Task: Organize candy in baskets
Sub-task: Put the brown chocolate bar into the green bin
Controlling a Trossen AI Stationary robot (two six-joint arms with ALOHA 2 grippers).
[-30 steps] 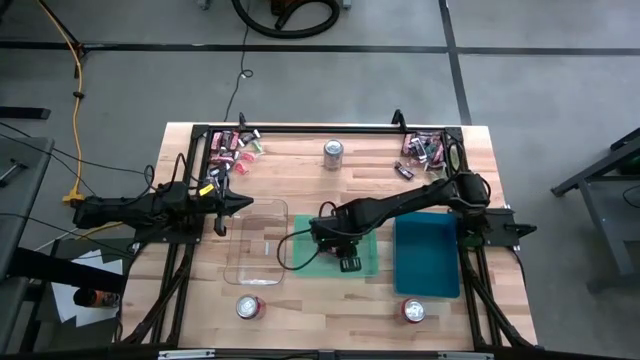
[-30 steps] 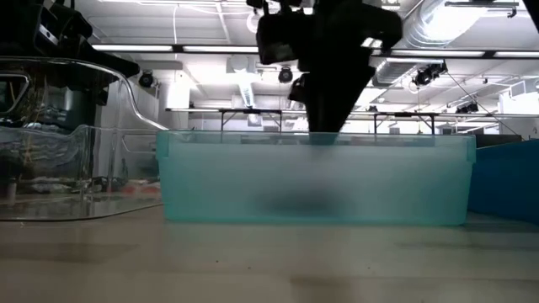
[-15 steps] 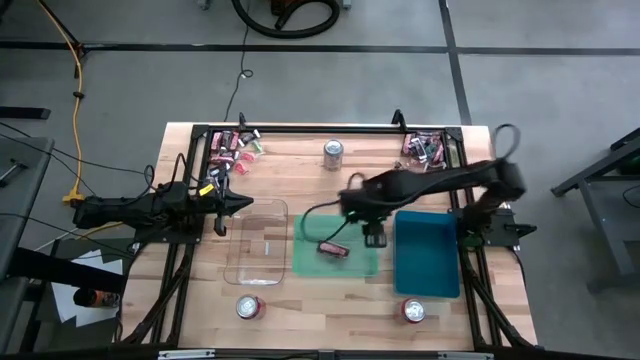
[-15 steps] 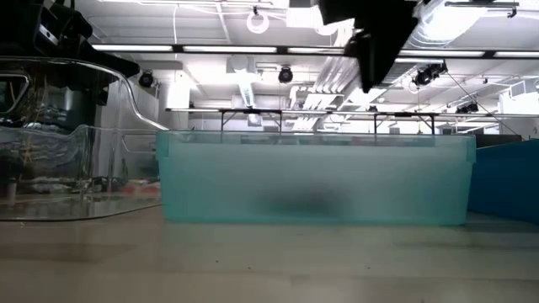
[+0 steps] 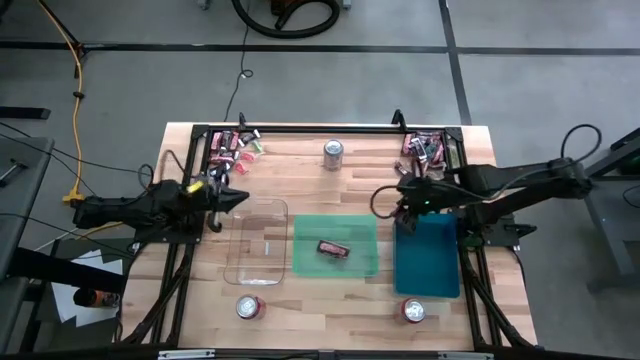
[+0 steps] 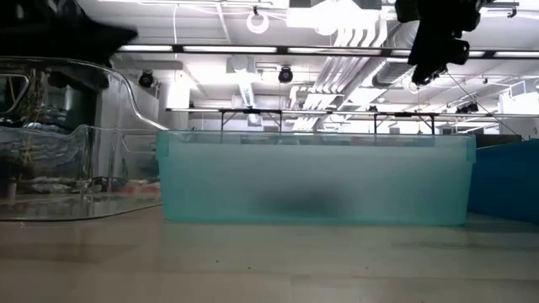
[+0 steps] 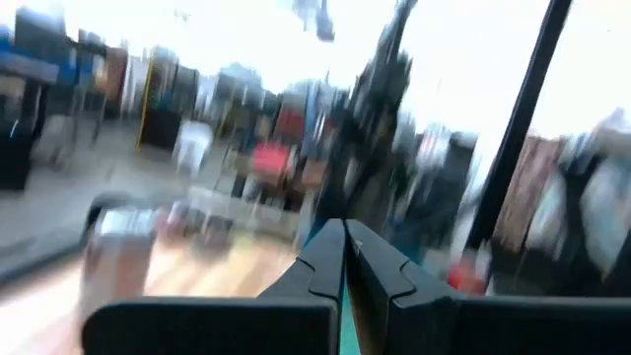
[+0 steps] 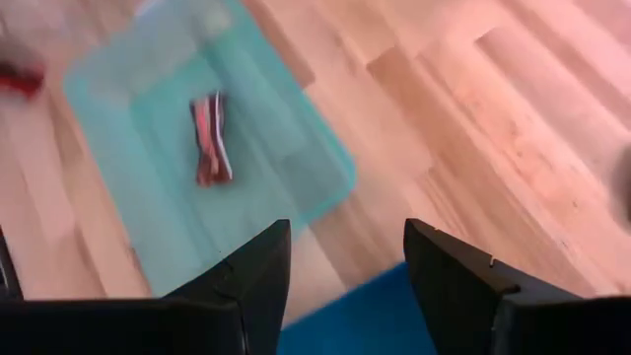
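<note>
One candy lies in green basket, mid-worktop. My right tool wide, empty, above blue basket edge. Left tool pinched shut, rising. Risk: far-corner candy piles crowded; I may grab several.

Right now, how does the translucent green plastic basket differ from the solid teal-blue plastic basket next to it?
The translucent green plastic basket holds one maroon-brown wrapped candy; no candy shows in the solid teal-blue plastic basket. The green one lets light through, while the teal-blue one is opaque. The green basket sits mid-table; the teal-blue one sits nearer the right arm, with the open right gripper above its far corner. Both are shallow rectangular trays of similar size.
</note>
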